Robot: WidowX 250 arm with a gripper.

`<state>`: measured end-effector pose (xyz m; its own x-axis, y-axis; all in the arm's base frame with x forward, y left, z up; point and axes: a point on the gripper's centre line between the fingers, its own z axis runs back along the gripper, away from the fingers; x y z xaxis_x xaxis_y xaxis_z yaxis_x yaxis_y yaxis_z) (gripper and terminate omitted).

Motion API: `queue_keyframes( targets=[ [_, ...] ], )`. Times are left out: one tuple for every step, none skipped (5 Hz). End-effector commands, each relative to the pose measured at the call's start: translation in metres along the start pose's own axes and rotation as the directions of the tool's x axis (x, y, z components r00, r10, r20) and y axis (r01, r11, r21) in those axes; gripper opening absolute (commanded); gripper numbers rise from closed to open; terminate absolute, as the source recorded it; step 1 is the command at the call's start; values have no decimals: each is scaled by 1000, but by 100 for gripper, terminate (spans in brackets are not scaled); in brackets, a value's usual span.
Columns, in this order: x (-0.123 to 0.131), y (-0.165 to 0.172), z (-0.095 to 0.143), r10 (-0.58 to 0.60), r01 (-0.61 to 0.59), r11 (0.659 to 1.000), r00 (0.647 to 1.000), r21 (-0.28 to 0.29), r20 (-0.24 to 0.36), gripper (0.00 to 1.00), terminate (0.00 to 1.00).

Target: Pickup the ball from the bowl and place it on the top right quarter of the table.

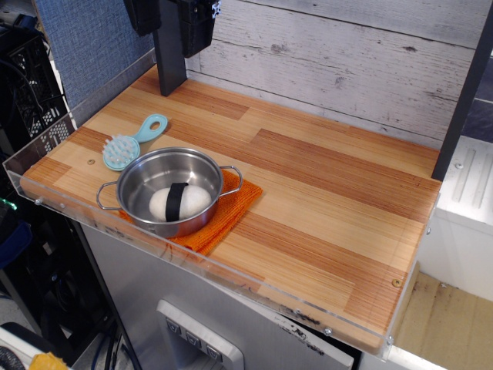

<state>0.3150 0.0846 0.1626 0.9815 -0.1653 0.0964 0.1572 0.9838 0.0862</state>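
The ball, white with a black band round its middle, lies inside the shiny steel bowl. The bowl stands on an orange cloth at the front left of the wooden table. My gripper is a black shape at the top edge of the view, high above the table's far left corner and well away from the bowl. Its upper part is cut off by the frame and a dark post stands behind it, so I cannot tell how its jaws stand. It holds nothing that I can see.
A light-blue round brush lies just behind the bowl on the left. A dark upright post stands at the far left, another at the right. A clear acrylic rim runs along the front and left edges.
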Motion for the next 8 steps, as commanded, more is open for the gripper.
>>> queue_keyframes(
  targets=[
    [0, 0, 0, 0, 0, 1000, 1000, 0, 0, 100, 0],
    [-12, -13, -13, -31, 30, 999, 999, -32, -27, 100, 0],
    [-28, -20, -27, -58, 57, 998, 996, -16, -60, 100, 0],
    [-44, -28, -36, -132, 132, 991, 990, 4, -47, 100, 0],
    [-56, -32, -53, -168, 170, 985, 984, 31, -50, 100, 0],
    [-50, -35, -68, -177, 179, 983, 983, 38, -50, 100, 0],
    [-45, -34, -83, -182, 184, 983, 981, 19, -64, 100, 0],
    [-44, -36, -95, -202, 204, 979, 974, 7, -98, 100, 0]
  ],
)
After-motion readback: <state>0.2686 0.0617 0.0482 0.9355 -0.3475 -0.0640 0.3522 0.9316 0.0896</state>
